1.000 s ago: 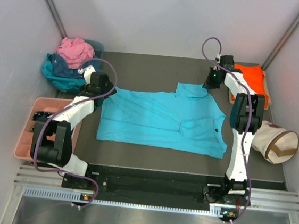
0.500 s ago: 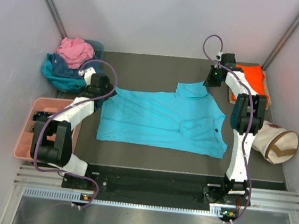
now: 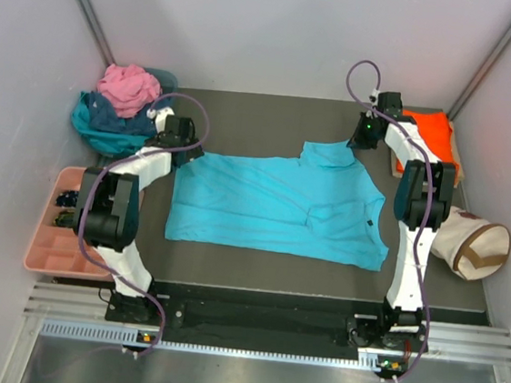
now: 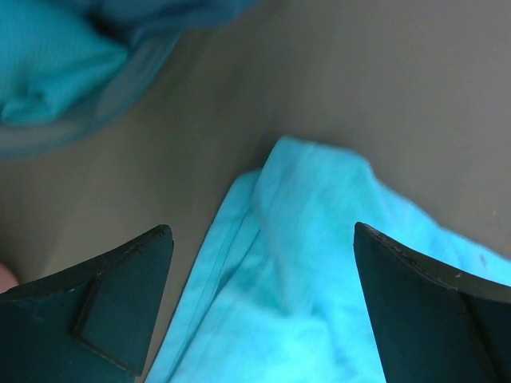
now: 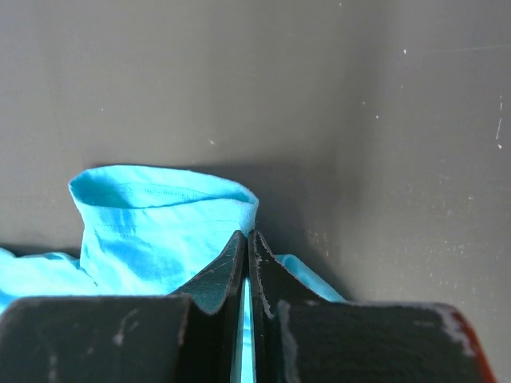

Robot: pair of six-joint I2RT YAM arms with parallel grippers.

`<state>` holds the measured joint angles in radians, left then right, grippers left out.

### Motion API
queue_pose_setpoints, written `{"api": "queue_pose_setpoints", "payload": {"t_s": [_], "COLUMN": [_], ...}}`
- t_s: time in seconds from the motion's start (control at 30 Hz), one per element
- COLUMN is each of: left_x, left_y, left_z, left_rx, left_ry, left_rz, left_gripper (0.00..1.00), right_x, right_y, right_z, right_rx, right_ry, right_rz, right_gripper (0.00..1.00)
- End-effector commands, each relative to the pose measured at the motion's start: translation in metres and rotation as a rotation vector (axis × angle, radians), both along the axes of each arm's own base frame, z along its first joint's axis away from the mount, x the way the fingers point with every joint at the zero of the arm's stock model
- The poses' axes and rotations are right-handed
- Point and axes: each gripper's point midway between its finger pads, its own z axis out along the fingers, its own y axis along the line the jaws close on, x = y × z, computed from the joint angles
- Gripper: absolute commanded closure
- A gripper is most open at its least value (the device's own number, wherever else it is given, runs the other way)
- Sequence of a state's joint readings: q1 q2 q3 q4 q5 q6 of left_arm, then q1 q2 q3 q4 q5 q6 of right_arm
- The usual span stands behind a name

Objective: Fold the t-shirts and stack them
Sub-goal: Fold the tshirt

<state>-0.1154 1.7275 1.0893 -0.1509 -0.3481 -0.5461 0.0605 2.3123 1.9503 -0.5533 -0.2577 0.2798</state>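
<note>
Across the middle of the table (image 3: 263,119), a bright turquoise t-shirt (image 3: 277,203) is spread flat. Over its far left corner the left gripper (image 4: 263,239) is held with jaws wide apart, nothing gripped. Its far right sleeve is pinched in the tightly closed right gripper (image 5: 247,239). A heap of pink, navy and teal t-shirts (image 3: 118,108) is seen at the far left corner, and an orange t-shirt (image 3: 426,132) at the far right corner.

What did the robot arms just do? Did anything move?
The left arm pulled its elbow in, and its open pincer slid a little back and right, over the turquoise shirt's far left corner. It grabbed nothing. The right pincer stayed shut on the shirt's far sleeve, and the shirt lay just as before.
</note>
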Motion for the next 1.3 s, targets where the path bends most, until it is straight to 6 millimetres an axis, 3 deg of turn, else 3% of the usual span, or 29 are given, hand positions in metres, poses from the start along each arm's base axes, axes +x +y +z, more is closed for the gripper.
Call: {"api": "queue_pose_setpoints", "payload": {"t_s": [0.0, 0.13, 0.3, 0.73, 0.87, 0.9, 0.97, 1.0, 1.1, 1.13, 1.27], "left_x": [0.036, 0.057, 0.07, 0.073, 0.074, 0.074, 0.074, 0.074, 0.073, 0.073, 0.073], "left_y": [0.005, 0.008, 0.006, -0.018, -0.02, -0.02, -0.02, -0.019, -0.018, -0.017, -0.018], "left_z": [0.018, 0.022, 0.004, -0.036, -0.038, -0.038, -0.037, -0.038, -0.037, -0.037, -0.025], "left_rx": [0.026, 0.023, -0.012, -0.116, -0.121, -0.121, -0.121, -0.119, -0.111, -0.107, -0.112], "left_ry": [-0.059, -0.073, -0.05, 0.018, 0.018, 0.016, 0.015, 0.018, 0.018, 0.018, 0.002], "left_rz": [-0.033, -0.051, -0.084, -0.166, -0.172, -0.172, -0.172, -0.169, -0.168, -0.164, -0.17], "left_gripper": [0.01, 0.01, 0.02, 0.14, 0.41, 0.54, 0.64, 0.75, 0.9, 1.0, 1.0], "right_x": [0.008, 0.008, 0.008, 0.007, 0.007, 0.007, 0.006, 0.007, 0.006, 0.005, 0.005], "right_y": [-0.004, -0.005, -0.006, -0.007, -0.006, -0.006, -0.007, -0.007, -0.006, -0.005, -0.006], "right_z": [0.036, 0.034, 0.03, 0.026, 0.024, 0.024, 0.023, 0.023, 0.022, 0.02, 0.02], "right_rx": [0.012, 0.016, 0.02, 0.019, 0.018, 0.018, 0.018, 0.018, 0.022, 0.024, 0.024], "right_ry": [-0.084, -0.08, -0.072, -0.061, -0.057, -0.057, -0.055, -0.055, -0.05, -0.047, -0.047], "right_rz": [0.004, 0.002, 0.001, -0.002, 0.001, 0.001, -0.002, -0.002, 0.001, 0.002, 0.003], "right_gripper": [1.0, 1.0, 1.0, 1.0, 1.0, 1.0, 1.0, 1.0, 1.0, 1.0, 1.0]}}
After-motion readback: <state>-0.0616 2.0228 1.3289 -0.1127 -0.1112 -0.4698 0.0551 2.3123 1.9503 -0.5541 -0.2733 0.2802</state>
